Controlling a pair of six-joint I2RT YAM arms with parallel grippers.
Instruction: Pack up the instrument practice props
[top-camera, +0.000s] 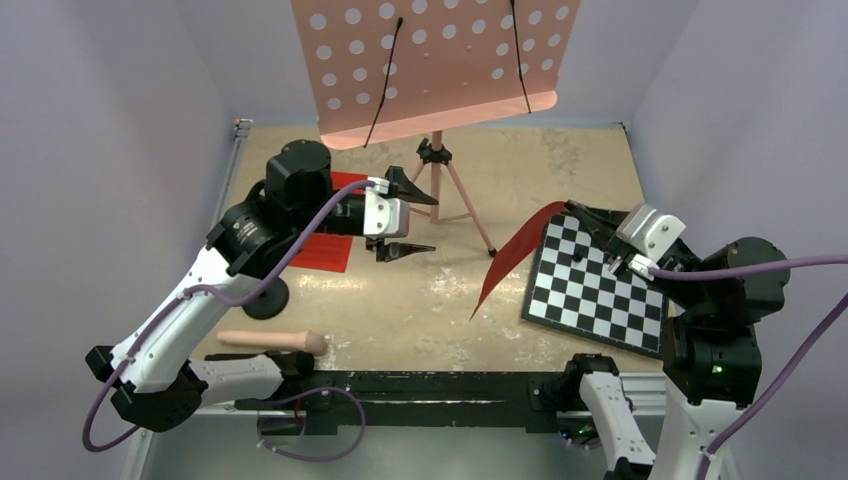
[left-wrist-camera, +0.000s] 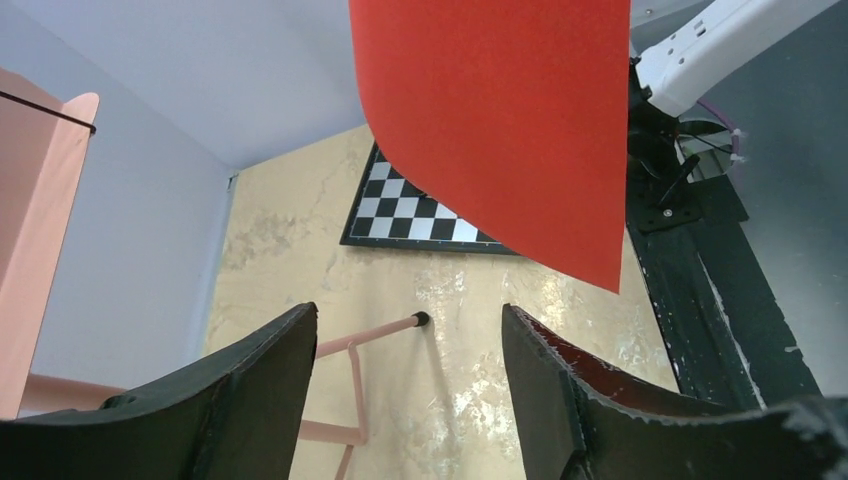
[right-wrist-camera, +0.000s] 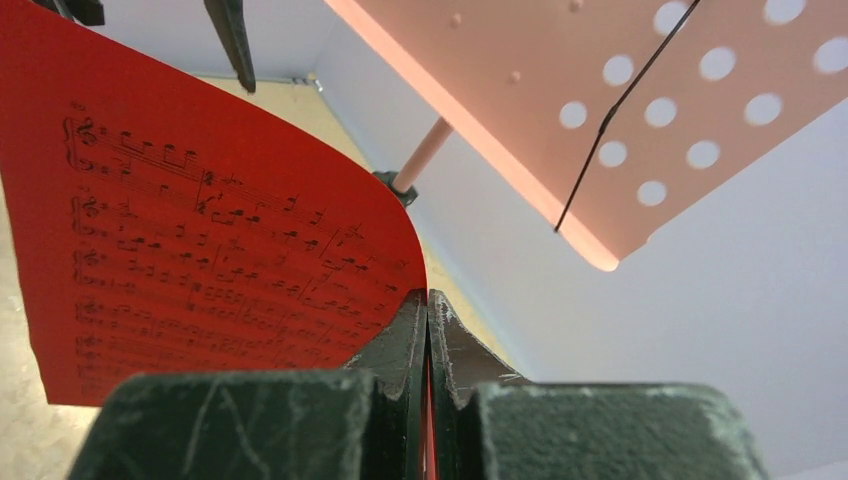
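Right gripper (right-wrist-camera: 428, 300): clenched on the corner of a red sheet of music (right-wrist-camera: 200, 230), which bows upward beside the checkerboard (top-camera: 595, 285); its printed staves face my right wrist camera. Left gripper (top-camera: 406, 220): spread wide, grasping nothing, beside the legs of the pink music stand (top-camera: 440, 70). The stand's flat desk, punched with round holes, is cut off at the frame top. A second red sheet (top-camera: 325, 250) lies flat on the mottled table (top-camera: 420, 300), partly under my left arm. A smooth pink rod (top-camera: 270, 341) lies near the front edge. I cannot tell whether the black disc (top-camera: 265, 300) joins it.
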